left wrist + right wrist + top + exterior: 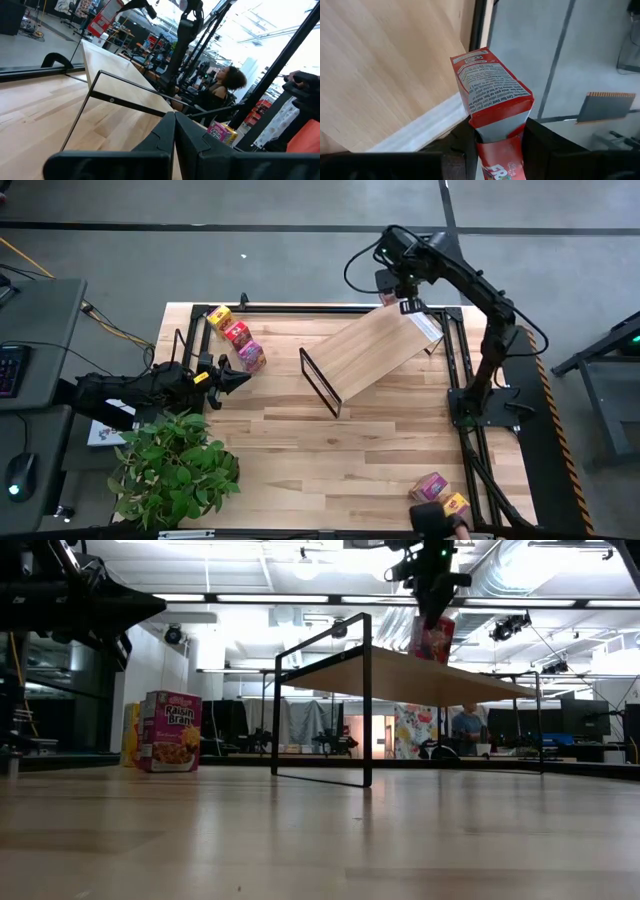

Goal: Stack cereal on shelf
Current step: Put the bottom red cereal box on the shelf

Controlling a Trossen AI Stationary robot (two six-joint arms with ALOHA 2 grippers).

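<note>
My right gripper (497, 142) hangs over the far end of the shelf (375, 352), its fingers (462, 145) clamped on the upper part of a red cereal box (492, 95), which hovers clear of the board near its pale edge strip (425, 127). The shelf stands at an angle across the middle of the tabletop (330, 460). My left gripper (228, 378) waits raised at the tabletop's left side, fingers pressed together and holding nothing, just beside a row of three boxes (236, 336), one yellow, one red, one pink. Two more boxes (440, 494) lie at the near right corner, well apart from the shelf.

I judge the carton light and hollow: thin card that gives under a hard squeeze, as the pinched panel between the fingers already suggests. Its printed faces look smooth and may slip. Best taken across the two narrow sides near mid-height, with modest pressure, so it hangs upright and lands flat on its base rather than tipping off the board's edge.
</note>
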